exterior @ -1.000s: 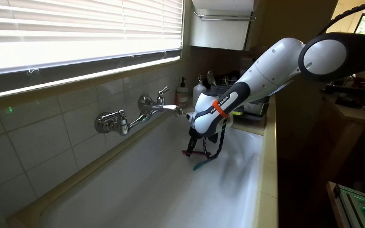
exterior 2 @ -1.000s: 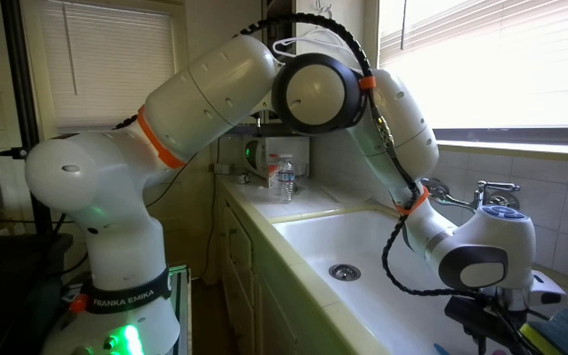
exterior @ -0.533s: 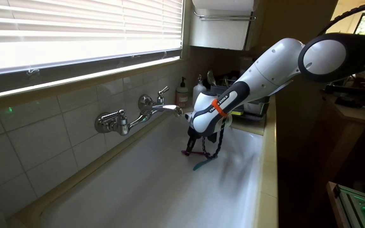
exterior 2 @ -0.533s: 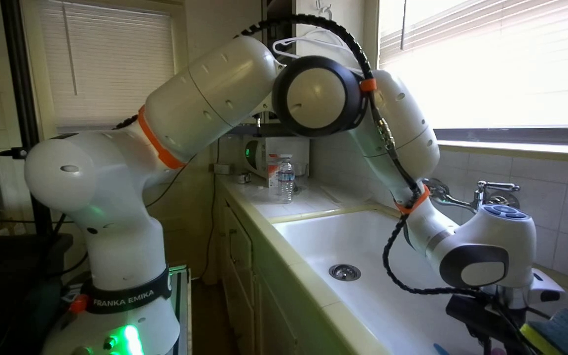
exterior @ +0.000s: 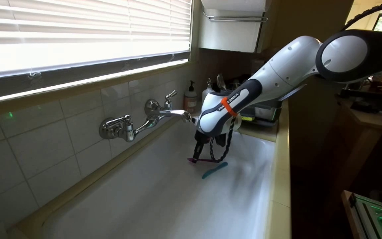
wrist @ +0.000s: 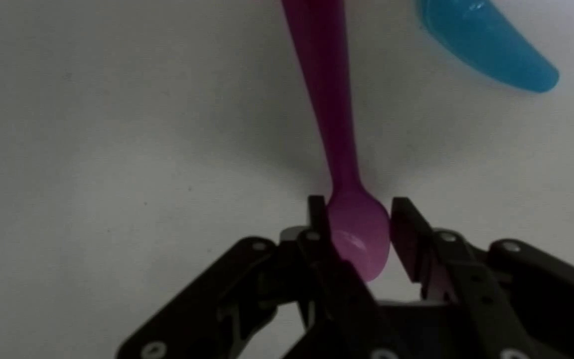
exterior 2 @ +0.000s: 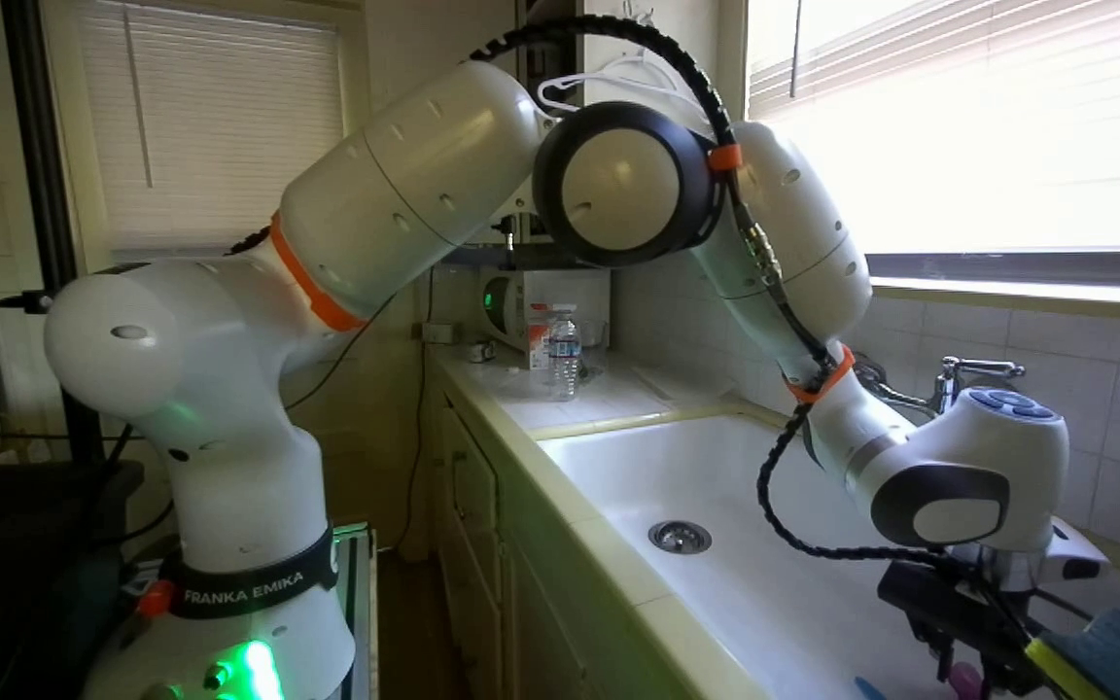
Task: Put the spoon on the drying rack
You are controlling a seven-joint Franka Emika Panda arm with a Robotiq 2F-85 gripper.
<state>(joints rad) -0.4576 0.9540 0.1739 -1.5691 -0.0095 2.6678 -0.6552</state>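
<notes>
Near the slim teal plastic utensil [wrist: 489,45], jaws clenching the round-bowled magenta plastic spoon [wrist: 341,144] now rise; carrying seems next.

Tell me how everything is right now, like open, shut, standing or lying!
Drying rack: partly hidden, utensils poking up
Spoon: gripped at its bowl, not on the drying rack
Gripper: shut on the spoon
Blue utensil: lying in the sink
Faucet: no water running
Window blind: lowered
Water bottle: standing upright
Base light: glowing green

Purple spoon [wrist: 341,139] held btwn fingers [wrist: 411,234], bowl end; blue utensil [wrist: 491,47] upper R.
</notes>
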